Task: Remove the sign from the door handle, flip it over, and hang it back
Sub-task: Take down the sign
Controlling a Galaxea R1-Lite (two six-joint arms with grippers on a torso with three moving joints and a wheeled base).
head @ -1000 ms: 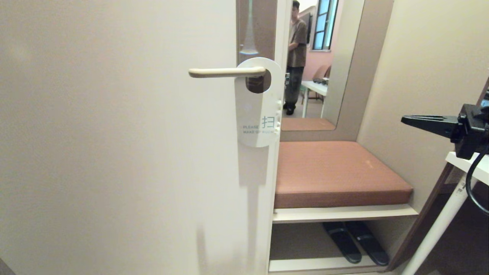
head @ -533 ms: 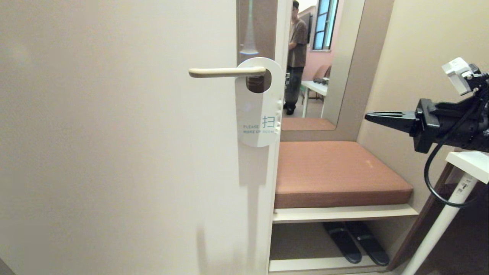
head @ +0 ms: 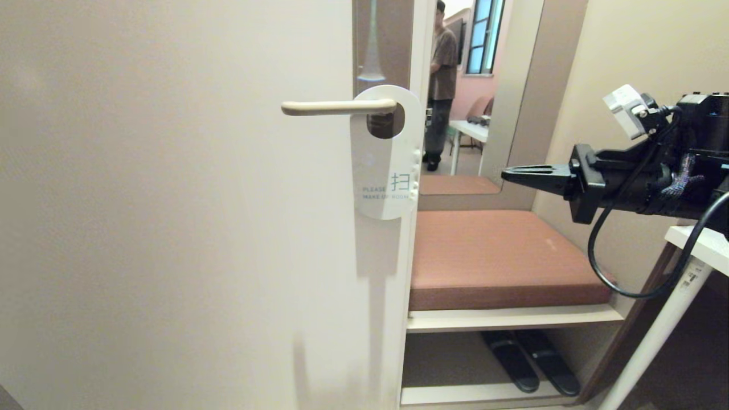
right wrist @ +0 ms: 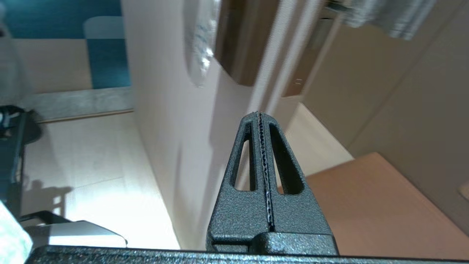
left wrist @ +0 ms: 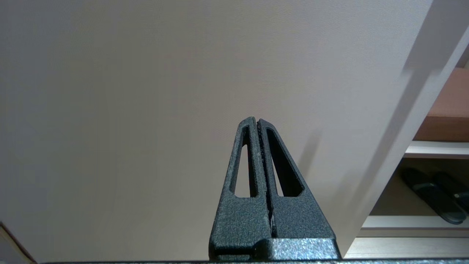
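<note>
door (head: 171, 228) | sign (head: 386, 154) on door handle (head: 336, 107) | right gripper (head: 507, 173) well right, jaws closed, empty

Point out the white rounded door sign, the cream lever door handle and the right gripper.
White rounded door sign (head: 383, 171), head view, blank face above the lettering.
Cream lever door handle (head: 330, 107), head view, middle of the horizontal bar.
Right gripper (head: 508, 172), head view, tip of the shut fingers.

The white face of the sign (head: 386, 165), which hangs on the door handle (head: 337, 107), carries near its lower end pale blue-green lettering that reads "PLEASE MAKE UP ROOM" on two lines, with a larger Chinese character, 扫, just beside the word "PLEASE".
</note>
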